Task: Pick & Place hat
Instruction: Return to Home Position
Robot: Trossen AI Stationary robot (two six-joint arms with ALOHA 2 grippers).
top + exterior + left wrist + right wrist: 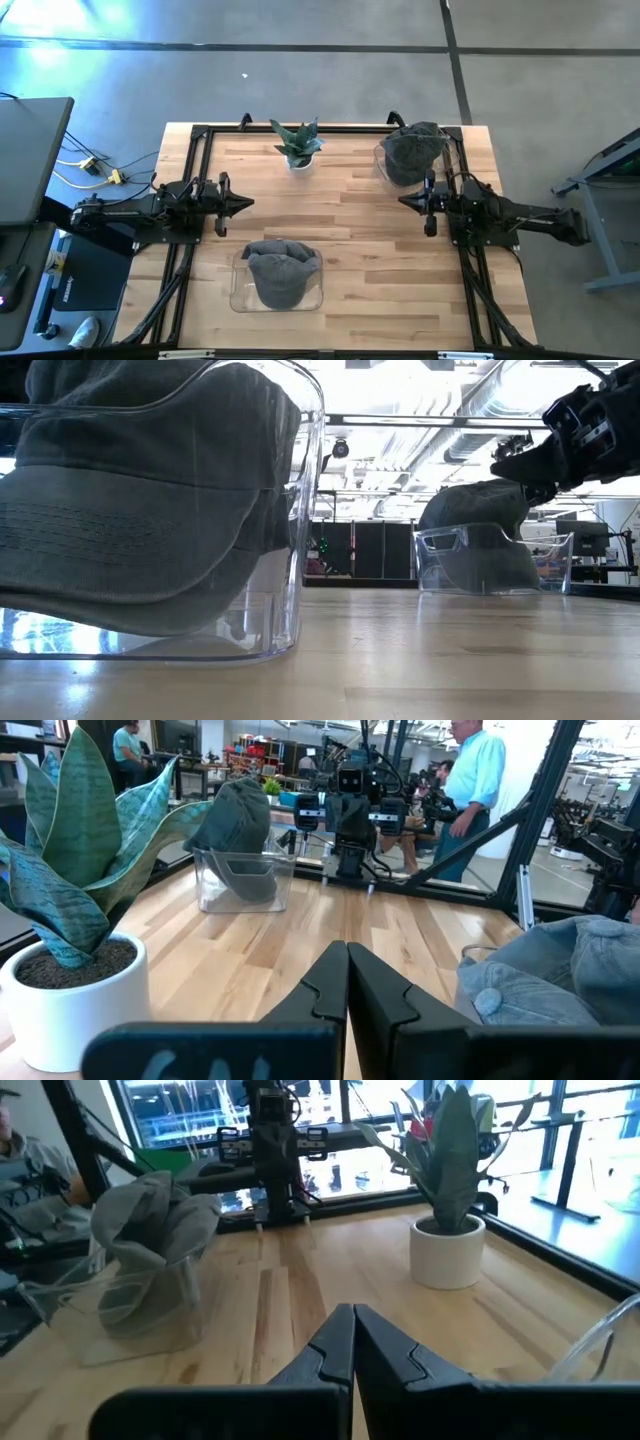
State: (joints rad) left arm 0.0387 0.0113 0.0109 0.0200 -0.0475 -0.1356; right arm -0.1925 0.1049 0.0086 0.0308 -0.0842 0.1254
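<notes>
Two grey hats sit in clear plastic bins on the wooden table. One hat (pixel 281 270) lies in the bin (pixel 240 296) near the front edge. The other hat (pixel 412 152) sticks up out of the bin (pixel 383 165) at the far right. My left gripper (pixel 248 203) hovers shut at the table's left, pointing level toward the right. My right gripper (pixel 403 200) hovers shut at the table's right, pointing level toward the left, just nearer than the far hat (pixel 240 820). In the wrist views each gripper (pixel 347 955) (pixel 352 1315) has nothing between its fingers.
A potted plant (pixel 297 145) in a white pot stands at the far middle of the table. Bare wood lies between the two grippers. A black frame (pixel 200 140) borders the table. Beyond the table, a person (pixel 470 780) stands in the room.
</notes>
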